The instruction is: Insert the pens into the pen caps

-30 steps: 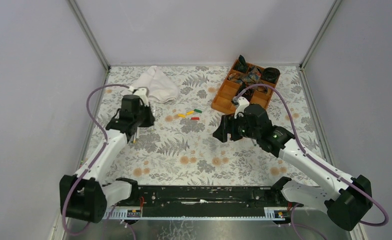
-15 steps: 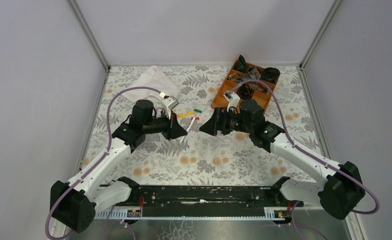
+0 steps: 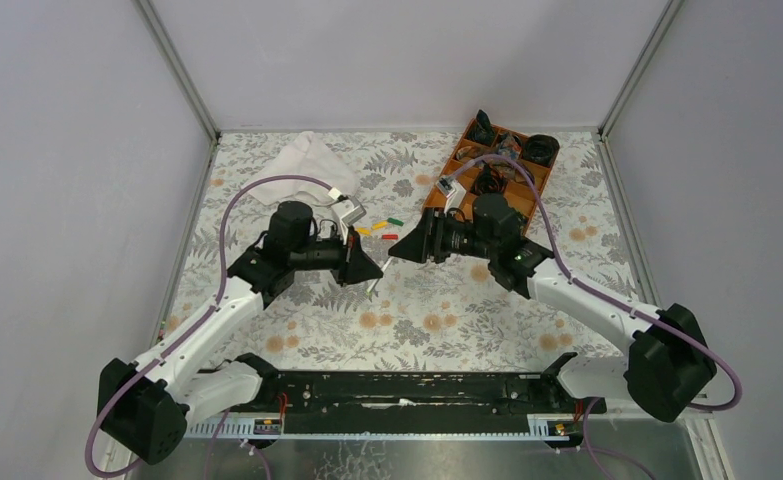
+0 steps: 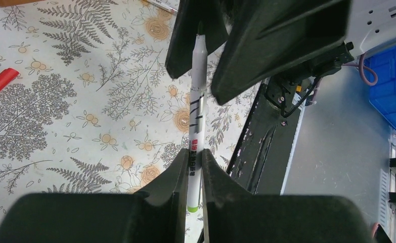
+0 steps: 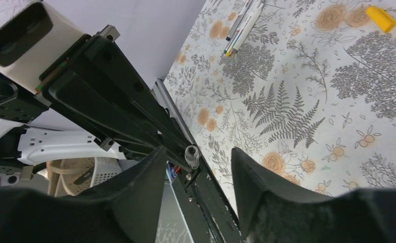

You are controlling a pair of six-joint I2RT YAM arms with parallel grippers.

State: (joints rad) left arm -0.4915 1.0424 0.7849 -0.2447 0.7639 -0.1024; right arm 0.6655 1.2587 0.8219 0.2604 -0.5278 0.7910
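Floral tabletop [image 3: 407, 320] lay underneath; left gripper [image 4: 194, 158] clamped a pen [image 4: 196, 109], tip at twelve o'clock inside the half-open right gripper [image 5: 195, 152].

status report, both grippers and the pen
Left gripper shut on pen. Right gripper open, straddling its tip. Caps loose on table, none held.

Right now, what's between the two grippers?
A pen: held by the left gripper, tip between the right gripper's open jaws. Left wrist view shows it.

Even, bright overhead light; soft shadows; no glare; wrist views blurred at near claws.
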